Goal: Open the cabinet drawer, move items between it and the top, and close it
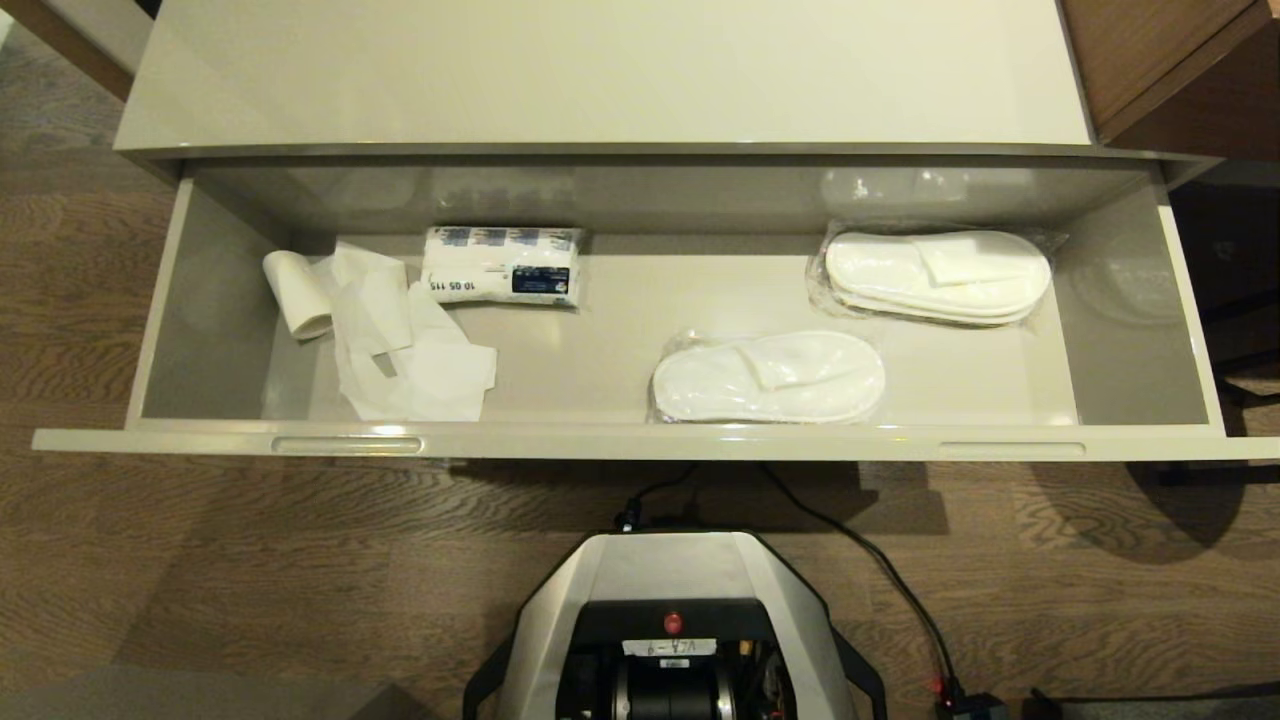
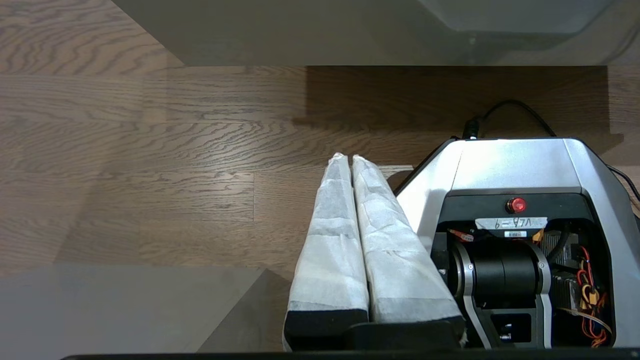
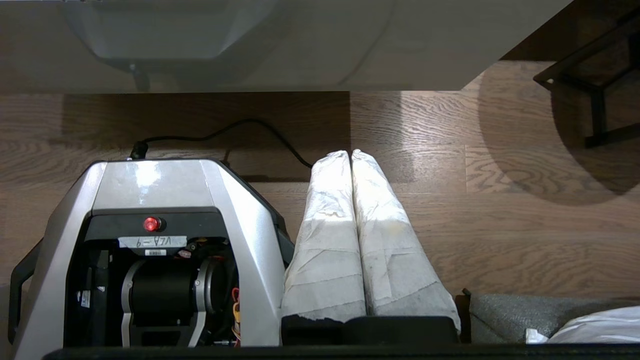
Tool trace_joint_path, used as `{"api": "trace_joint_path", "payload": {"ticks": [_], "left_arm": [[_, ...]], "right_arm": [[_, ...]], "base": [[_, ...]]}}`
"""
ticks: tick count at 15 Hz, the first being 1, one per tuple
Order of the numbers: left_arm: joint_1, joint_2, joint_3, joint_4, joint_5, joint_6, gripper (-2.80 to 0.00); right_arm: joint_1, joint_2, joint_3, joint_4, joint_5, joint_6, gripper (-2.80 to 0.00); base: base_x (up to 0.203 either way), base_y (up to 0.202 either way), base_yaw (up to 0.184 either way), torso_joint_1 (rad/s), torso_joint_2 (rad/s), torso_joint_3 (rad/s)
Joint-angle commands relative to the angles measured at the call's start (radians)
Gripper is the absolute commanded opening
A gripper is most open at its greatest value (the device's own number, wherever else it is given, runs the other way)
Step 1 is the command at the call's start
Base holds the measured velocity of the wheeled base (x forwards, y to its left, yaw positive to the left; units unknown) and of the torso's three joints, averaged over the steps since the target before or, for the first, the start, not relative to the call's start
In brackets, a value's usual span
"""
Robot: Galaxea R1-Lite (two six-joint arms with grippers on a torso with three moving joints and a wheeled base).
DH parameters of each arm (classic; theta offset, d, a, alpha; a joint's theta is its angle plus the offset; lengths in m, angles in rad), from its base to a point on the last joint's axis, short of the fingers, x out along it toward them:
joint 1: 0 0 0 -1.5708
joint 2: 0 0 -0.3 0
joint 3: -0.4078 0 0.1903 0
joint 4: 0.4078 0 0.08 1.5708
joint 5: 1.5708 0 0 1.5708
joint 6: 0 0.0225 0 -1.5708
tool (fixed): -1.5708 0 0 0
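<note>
The cabinet drawer (image 1: 640,440) and the top (image 1: 600,70) look smooth and glossy; slippers (image 1: 770,377) of soft white cloth lie in clear plastic; the floor (image 1: 200,580) is grained wood.

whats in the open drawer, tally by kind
slipper pairs: 2
paper roll with loose tail: 1
printed wrapped pack: 1
total: 4, all in the drawer; nothing on the top

two slipper pairs (image 1: 768,377), one paper roll (image 1: 297,292), one pack (image 1: 502,265)
</note>
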Motion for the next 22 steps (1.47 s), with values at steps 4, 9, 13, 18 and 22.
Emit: {"api": "trace_joint_path", "payload": {"ticks": [4, 9, 13, 18, 22], "left_arm": [[0.0, 0.002, 0.0, 0.0, 0.001, 0.0, -2.8], [0.0, 0.002, 0.0, 0.0, 0.001, 0.0, -2.8], [0.0, 0.002, 0.0, 0.0, 0.001, 0.0, -2.8], [0.0, 0.002, 0.0, 0.0, 0.001, 0.0, -2.8], [0.0, 0.002, 0.0, 0.0, 0.001, 0.0, -2.8]], "right_arm": [[0.001, 0.001, 0.002, 0.0, 0.0, 0.0, -2.8], [0.0, 0.001, 0.002, 0.0, 0.0, 0.0, -2.8], [0.002, 0.001, 0.002, 0.0, 0.0, 0.0, -2.8], [0.002, 0.001, 0.002, 0.0, 0.0, 0.0, -2.8], [0.002, 0.001, 0.002, 0.0, 0.0, 0.0, -2.8]], "base": [[0.0, 0.0, 0.0, 0.0, 0.0, 0.0], [0.0, 0.0, 0.0, 0.0, 0.0, 0.0], [0.0, 0.0, 0.0, 0.0, 0.0, 0.0], [0.0, 0.0, 0.0, 0.0, 0.0, 0.0], [0.0, 0.0, 0.0, 0.0, 0.0, 0.0]]}}
